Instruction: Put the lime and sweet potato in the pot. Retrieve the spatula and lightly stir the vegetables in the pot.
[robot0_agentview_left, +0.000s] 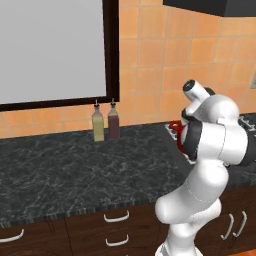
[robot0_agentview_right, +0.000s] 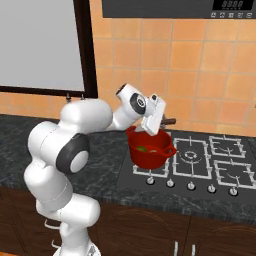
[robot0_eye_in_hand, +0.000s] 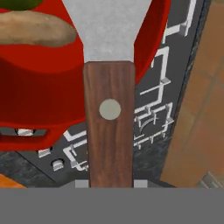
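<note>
Spatula (robot0_eye_in_hand: 108, 109): gripped by its reddish-brown wooden handle, silvery blade reaching down into the red pot (robot0_agentview_right: 148, 152) on the hob's near-left burner.
Gripper (robot0_agentview_right: 150, 131): closed narrow on the handle, poised over the pot's back rim (fingertips just visible on both sides of the wood in the hand view).
Vegetables: sweet potato (robot0_eye_in_hand: 37, 28) lies in the pot just left of the blade, apparently not touching it; lime (robot0_eye_in_hand: 19, 3) is a green sliver beyond it, at the picture's top edge.
Handling: the spatula looks light and rigid, a flat handle suiting a two-finger pinch; held far back from the blade, it could twist if pushed hard against the tuber, so gentle sweeps seem wise. The lime would likely roll at a nudge; the sweet potato looks firmer and heavier.
Hand view: shows blade, rivet and both vegetables close up.
Right base view: shows the whole pot on the stove (robot0_agentview_right: 200, 160), with green visible inside.
Left base view: the arm blocks most of the pot; two bottles (robot0_agentview_left: 105, 123) stand on the dark counter (robot0_agentview_left: 75, 170), well apart from the work.
</note>
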